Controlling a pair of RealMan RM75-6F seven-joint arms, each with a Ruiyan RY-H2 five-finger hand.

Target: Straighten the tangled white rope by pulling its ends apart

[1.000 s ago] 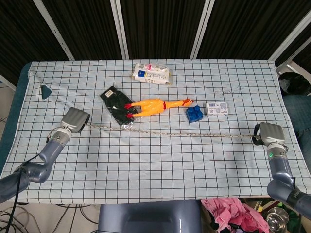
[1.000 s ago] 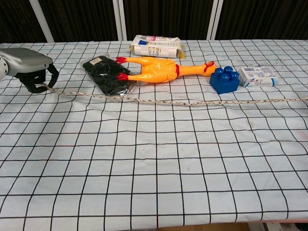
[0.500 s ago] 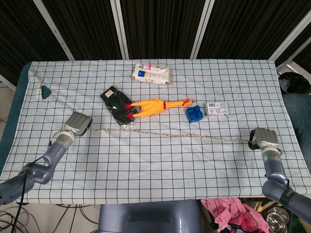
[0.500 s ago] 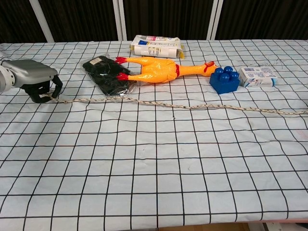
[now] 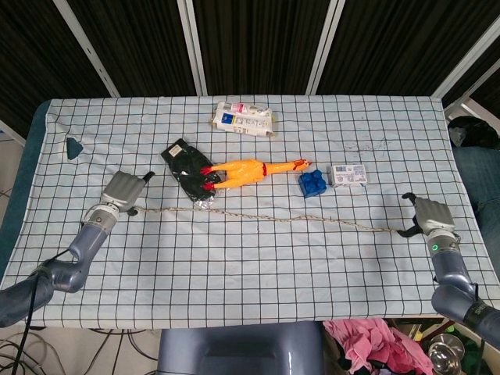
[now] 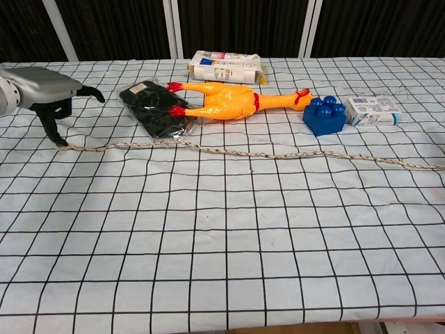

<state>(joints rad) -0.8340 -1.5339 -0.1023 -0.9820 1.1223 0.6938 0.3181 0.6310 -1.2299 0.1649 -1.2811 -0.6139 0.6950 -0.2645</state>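
Long white rope (image 5: 273, 218) flat on checked table (image 5: 250, 266). Left hand (image 5: 123, 192) and right hand (image 5: 428, 216) spread wide, holding nothing.

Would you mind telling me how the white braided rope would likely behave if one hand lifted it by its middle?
The white braided rope would probably sag limply, since it lies in slight waves on the checked tablecloth. It looks thin, so likely light. Its braided surface should grip reasonably well.

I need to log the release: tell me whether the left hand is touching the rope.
Cannot tell. In the chest view the left hand has its fingers spread, and one fingertip points down right at the end of the rope; neither contact nor a gap shows plainly.
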